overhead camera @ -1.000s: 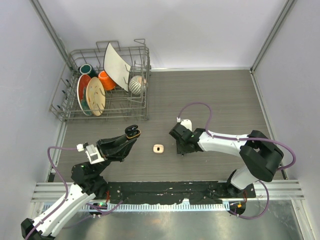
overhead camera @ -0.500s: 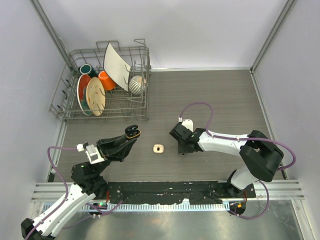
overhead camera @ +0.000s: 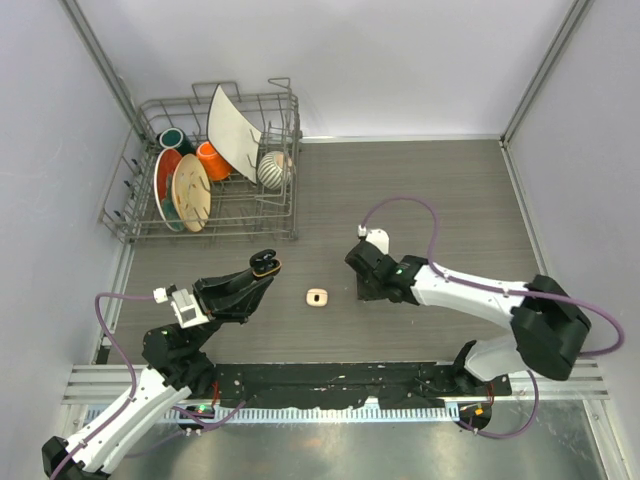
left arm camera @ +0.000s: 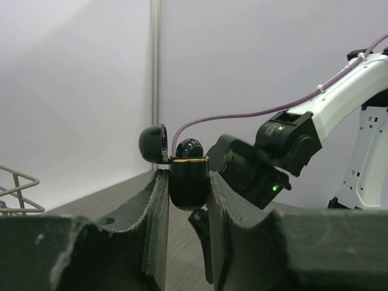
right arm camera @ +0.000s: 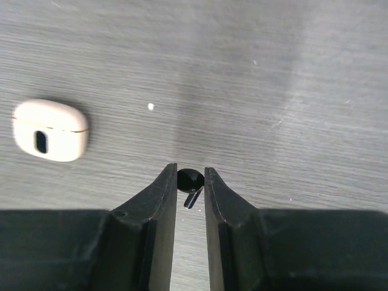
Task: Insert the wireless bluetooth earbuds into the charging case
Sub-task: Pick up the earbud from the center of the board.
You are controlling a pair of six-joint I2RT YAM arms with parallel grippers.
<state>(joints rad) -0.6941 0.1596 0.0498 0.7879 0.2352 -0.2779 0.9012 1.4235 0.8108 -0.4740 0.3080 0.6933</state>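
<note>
L arm (overhead camera: 150,400) reached up from the near-left corner. We saw the L jaws pressed tight on the black charging case (left arm camera: 188,182), pinching its body from both sides and holding it upright, clear of the counter (overhead camera: 450,190). The case lid (left arm camera: 153,143) was flipped open to one side. A rounded black bump sat above the gold rim; we couldn't tell if that was an earbud. In the top cam the same case (overhead camera: 265,266) showed at the tip of the L arm, just in front of the dish rack (overhead camera: 285,215).

R arm (overhead camera: 470,290) stretched in from the right w/ its wrist bent down to the counter. The R jaws were drawn in to a narrow slot, pinching a black earbud (right arm camera: 190,182) btwn the fingertips, round head toward the tips, stem pointing back. We couldn't tell whether the bud touched the wood or hung just above it.

A cream case (overhead camera: 317,297), shut, lay flat on the counter btwn the two arms, nearer the R jaws. In the R wrist cam it sat off to the left, apart from the jaws, w/ a dark oval mark on top.

The rack at back-left held a white plate (overhead camera: 232,128), an orange cup (overhead camera: 212,160), a striped bowl (overhead camera: 275,170) and other dishes.
</note>
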